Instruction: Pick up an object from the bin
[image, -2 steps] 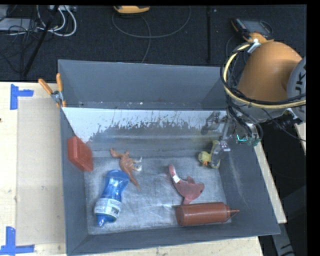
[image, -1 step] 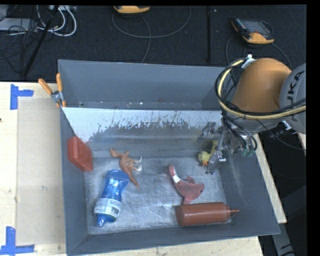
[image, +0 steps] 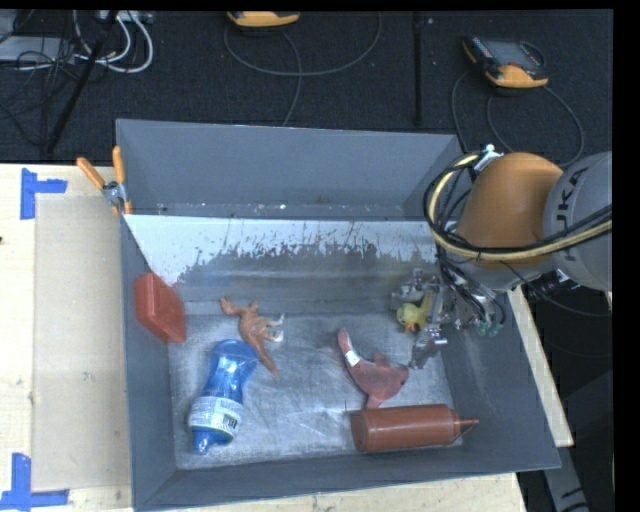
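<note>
As you look down into the grey metal bin (image: 300, 180), your arm (image: 590, 220) comes in from the right, topped by a smooth, rounded orange cover (image: 510, 205) with cables looped round it. Below that the gripper (image: 425, 335) hangs low over the bin's right part, a cluster of bare metal parts, and you cannot tell how far open it is.

Right up against that metalwork sits a small yellow lump (image: 410, 318), rounded and dull. Whether it's clamped or merely lying beside the gripper, you can't tell from here.

Just below and to the left lies a maroon curved piece (image: 375, 378), flat and hooked a bit like a boot, with a paler pink strip at its upper end. The gripper's lowest point is near its right edge; contact isn't clear.

Along the near wall you've got a red-brown squeeze bottle (image: 405, 428) on its side, smooth plastic, nozzle pointing right.

Further left, an orange toy dinosaur (image: 255, 330) sprawls on the floor, thin-legged and knobbly. Just beside it a see-through blue plastic bottle (image: 225, 395) lies slanted, with a white label near its lower end.

By the left wall a blunt-cornered red block (image: 160, 307) rests well apart from the gripper. The bin floor looks scratched and the back wall streaked.
</note>
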